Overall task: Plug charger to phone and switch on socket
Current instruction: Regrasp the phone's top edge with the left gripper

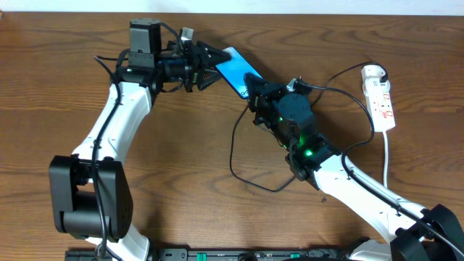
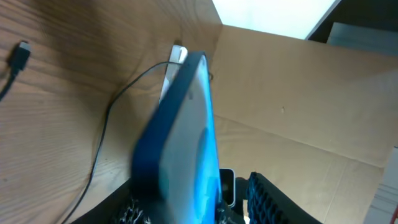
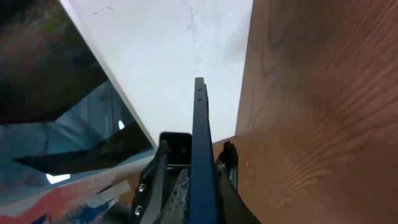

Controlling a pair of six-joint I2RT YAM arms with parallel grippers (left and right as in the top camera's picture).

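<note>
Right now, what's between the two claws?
The phone, with the left claw on one end and the right claw on the other, seen from overhead.

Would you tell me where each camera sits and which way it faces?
Overhead: above the table, facing down; both arms, left gripper and right gripper on the phone.
Left wrist: behind its fingers, facing along the phone over the table and charger.
Right wrist: behind its fingers, facing along the phone's edge.
Shared: every view shows the phone.
</note>
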